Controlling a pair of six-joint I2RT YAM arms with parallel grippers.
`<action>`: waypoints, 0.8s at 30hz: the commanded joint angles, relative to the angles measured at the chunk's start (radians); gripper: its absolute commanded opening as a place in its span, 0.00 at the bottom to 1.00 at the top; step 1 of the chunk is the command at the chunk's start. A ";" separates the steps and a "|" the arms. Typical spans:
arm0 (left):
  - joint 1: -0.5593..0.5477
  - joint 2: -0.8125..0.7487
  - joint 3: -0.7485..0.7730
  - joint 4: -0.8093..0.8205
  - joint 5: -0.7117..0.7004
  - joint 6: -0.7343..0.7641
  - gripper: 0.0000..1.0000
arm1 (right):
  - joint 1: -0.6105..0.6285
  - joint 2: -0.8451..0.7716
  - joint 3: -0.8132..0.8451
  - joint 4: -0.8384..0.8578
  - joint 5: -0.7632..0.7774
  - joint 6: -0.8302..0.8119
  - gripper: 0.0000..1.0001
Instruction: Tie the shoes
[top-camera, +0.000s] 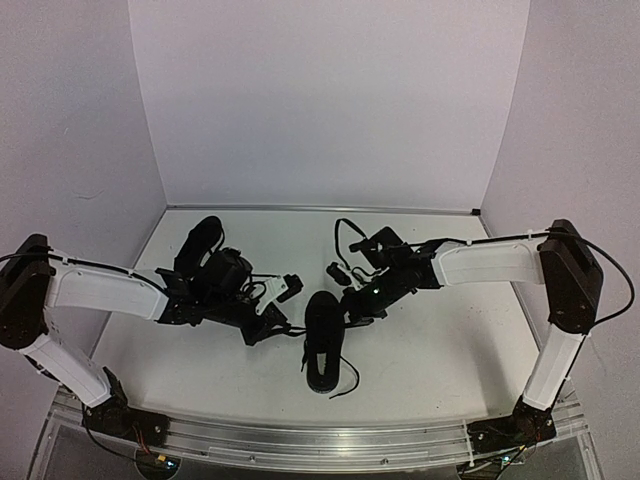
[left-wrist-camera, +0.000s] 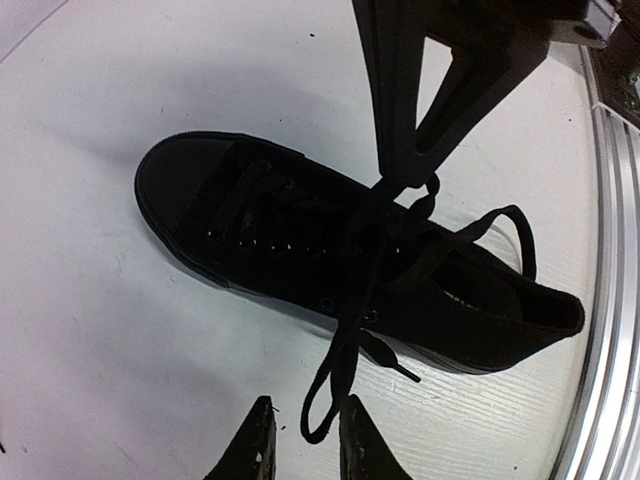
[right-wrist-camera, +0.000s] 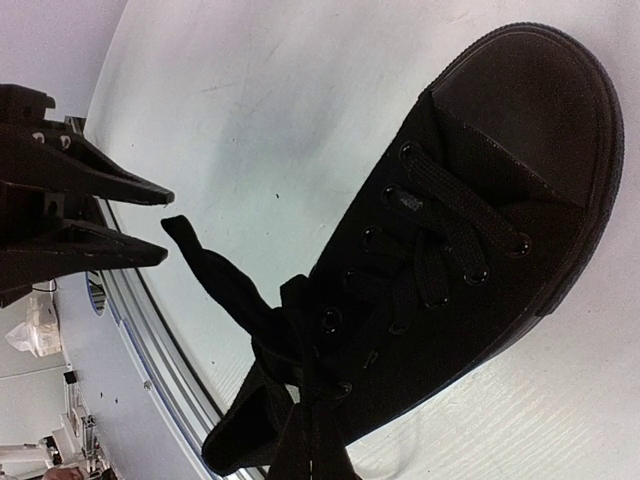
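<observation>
One shoe (top-camera: 322, 345) lies centre-front on the counter (top-camera: 440, 350), toe pointing to the back, between both hands. The other shoe (top-camera: 198, 242) is at back left, partly hidden by the left arm (top-camera: 105, 290). The right hand (left-wrist-camera: 402, 178) is clenched, pinching a lace (left-wrist-camera: 345, 350) over the tongue. The left hand (left-wrist-camera: 307, 408) is released, fingers parted, with the lace loop lying loose between them.

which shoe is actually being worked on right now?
The near-centre shoe: the right tool pinches its laces. The other shoe sits at back left, behind the left arm.
</observation>
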 joint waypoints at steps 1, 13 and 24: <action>0.005 -0.101 0.003 0.011 -0.023 0.071 0.25 | 0.004 -0.043 -0.013 0.017 0.015 -0.009 0.00; -0.058 -0.041 0.094 -0.062 0.069 0.263 0.37 | 0.003 -0.063 -0.031 0.024 0.043 0.002 0.00; -0.168 0.126 0.295 -0.231 -0.042 0.511 0.22 | 0.002 -0.062 -0.037 0.034 0.037 0.013 0.00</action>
